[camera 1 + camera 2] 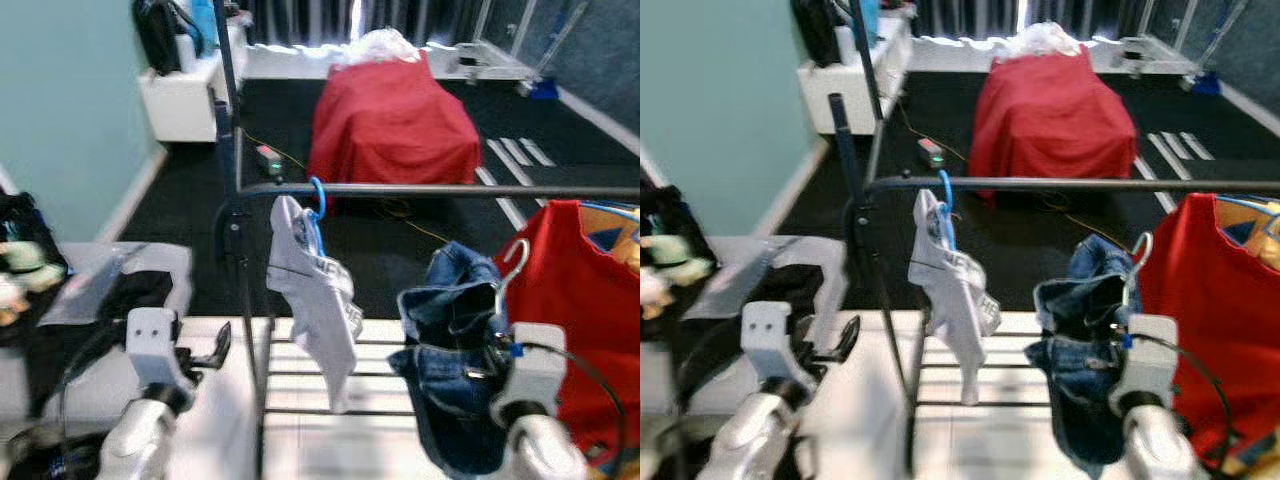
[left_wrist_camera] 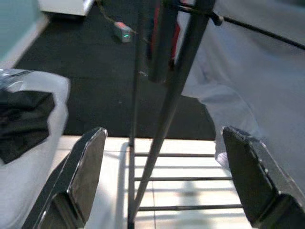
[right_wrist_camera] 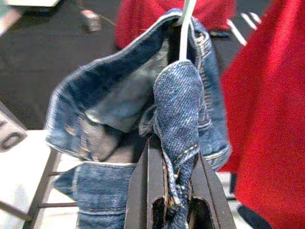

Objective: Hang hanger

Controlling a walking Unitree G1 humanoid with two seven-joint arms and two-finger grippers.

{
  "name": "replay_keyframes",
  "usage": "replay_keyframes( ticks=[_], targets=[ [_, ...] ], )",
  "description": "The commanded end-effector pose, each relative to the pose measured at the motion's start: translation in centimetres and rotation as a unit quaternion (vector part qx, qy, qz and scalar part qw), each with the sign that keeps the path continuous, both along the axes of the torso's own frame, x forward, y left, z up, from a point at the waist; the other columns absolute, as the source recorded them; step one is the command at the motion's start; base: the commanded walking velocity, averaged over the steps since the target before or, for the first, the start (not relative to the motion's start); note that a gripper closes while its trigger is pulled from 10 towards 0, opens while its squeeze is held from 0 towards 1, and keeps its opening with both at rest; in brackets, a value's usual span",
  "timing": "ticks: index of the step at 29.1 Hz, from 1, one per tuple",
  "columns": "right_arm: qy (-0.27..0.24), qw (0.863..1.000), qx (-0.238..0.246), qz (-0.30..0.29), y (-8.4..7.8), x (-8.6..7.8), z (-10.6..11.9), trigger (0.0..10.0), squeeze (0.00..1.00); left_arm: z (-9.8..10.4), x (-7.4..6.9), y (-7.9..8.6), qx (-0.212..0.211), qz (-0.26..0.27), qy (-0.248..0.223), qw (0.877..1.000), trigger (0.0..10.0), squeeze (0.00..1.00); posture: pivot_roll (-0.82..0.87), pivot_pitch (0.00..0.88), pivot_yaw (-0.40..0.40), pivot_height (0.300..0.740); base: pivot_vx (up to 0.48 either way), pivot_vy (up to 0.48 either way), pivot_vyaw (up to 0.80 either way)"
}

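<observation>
Right gripper [image 3: 174,191], nearest the camera, is clamping its jaws on a fold of the denim garment [image 1: 455,350], which is bunching around a white hanger [image 1: 512,262]. Hook of that hanger is standing just below the horizontal rail [image 1: 440,190] of the clothes rack, apparently not yet resting on it, though the angle is making this hard to judge. Left gripper [image 2: 167,181] is hovering low beside the rack's upright post [image 1: 245,330] with its jaws spread wide and holding nothing. White tiled floor [image 1: 300,370] is lying under both arms.

Light grey garment [image 1: 315,300] is hanging from the rail on a blue hanger [image 1: 317,200], just left of the denim. Red garment [image 1: 580,310] is hanging at the right, close beside the denim.

Grey cushioned seat [image 1: 120,275] carrying dark cloth is sitting at the left. Farther off, on the black floor [image 1: 200,200], a red-draped object [image 1: 393,120] is standing, with a white cabinet [image 1: 185,95] against the pale blue wall.
</observation>
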State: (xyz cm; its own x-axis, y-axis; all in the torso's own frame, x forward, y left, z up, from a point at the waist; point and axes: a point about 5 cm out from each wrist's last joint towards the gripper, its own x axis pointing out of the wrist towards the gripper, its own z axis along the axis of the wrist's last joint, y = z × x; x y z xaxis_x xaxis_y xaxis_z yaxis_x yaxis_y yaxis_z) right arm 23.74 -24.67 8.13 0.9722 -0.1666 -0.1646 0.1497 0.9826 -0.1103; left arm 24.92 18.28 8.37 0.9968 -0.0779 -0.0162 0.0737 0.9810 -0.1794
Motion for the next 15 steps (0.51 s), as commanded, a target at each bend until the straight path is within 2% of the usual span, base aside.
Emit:
replay_keyframes(
  ticks=[1, 3, 5, 6, 7, 8, 10, 11, 13, 15],
  targets=[
    [-0.018, 1.000, -0.010, 0.018, 0.4, 0.3, 0.8, 10.0, 0.00, -0.4, -0.2, 0.4, 0.002, 0.006, 0.011, 1.000, 10.0, 0.00, -0.05, 0.053, -0.013, 0.740, 0.000, 0.000, 0.00],
    [-0.017, 0.998, -0.028, 0.049, 1.0, 0.6, 1.1, 10.0, 0.00, -0.4, -0.2, 0.4, 0.000, 0.006, 0.012, 1.000, 10.0, 0.00, -0.05, 0.052, -0.015, 0.740, 0.000, 0.000, 0.00],
    [-0.017, 0.998, -0.028, 0.049, 1.0, 0.6, 1.1, 10.0, 0.00, -0.4, -0.2, 0.4, 0.000, 0.006, 0.012, 1.000, 10.0, 0.00, -0.05, 0.052, -0.015, 0.740, 0.000, 0.000, 0.00],
    [-0.017, 0.996, -0.046, 0.079, 1.6, 0.8, 1.5, 10.0, 0.00, -0.4, -0.2, 0.4, -0.001, 0.007, 0.012, 1.000, 10.0, 0.00, -0.05, 0.053, -0.016, 0.740, 0.000, 0.000, 0.00],
    [-0.017, 0.996, -0.046, 0.079, 1.6, 0.8, 1.5, 10.0, 0.00, -0.4, -0.2, 0.4, -0.001, 0.007, 0.012, 1.000, 10.0, 0.00, -0.05, 0.053, -0.016, 0.740, 0.000, 0.000, 0.00],
    [-0.017, 0.991, -0.061, 0.114, 2.3, 1.1, 2.0, 10.0, 0.00, -0.4, -0.1, 0.4, -0.002, 0.007, 0.011, 1.000, 10.0, 0.00, -0.05, 0.053, -0.016, 0.740, 0.000, 0.000, 0.00],
    [-0.017, 0.991, -0.061, 0.114, 2.3, 1.1, 2.0, 10.0, 0.00, -0.4, -0.1, 0.4, -0.002, 0.007, 0.011, 1.000, 10.0, 0.00, -0.05, 0.053, -0.016, 0.740, 0.000, 0.000, 0.00],
    [-0.020, 0.985, -0.077, 0.150, 3.1, 1.4, 2.7, 10.0, 0.00, -0.4, -0.1, 0.4, -0.002, 0.008, 0.011, 1.000, 10.0, 0.00, -0.05, 0.051, -0.015, 0.740, 0.000, 0.000, 0.00],
    [-0.020, 0.985, -0.077, 0.150, 3.1, 1.4, 2.7, 10.0, 0.00, -0.4, -0.1, 0.4, -0.002, 0.008, 0.011, 1.000, 10.0, 0.00, -0.05, 0.051, -0.015, 0.740, 0.000, 0.000, 0.00],
    [-0.032, 0.969, -0.092, 0.228, 5.0, 1.9, 4.3, 10.0, 0.00, -0.4, 0.0, 0.4, -0.005, 0.008, 0.011, 1.000, 10.0, 0.00, -0.05, 0.049, -0.015, 0.740, 0.000, 0.000, 0.00]
  ],
)
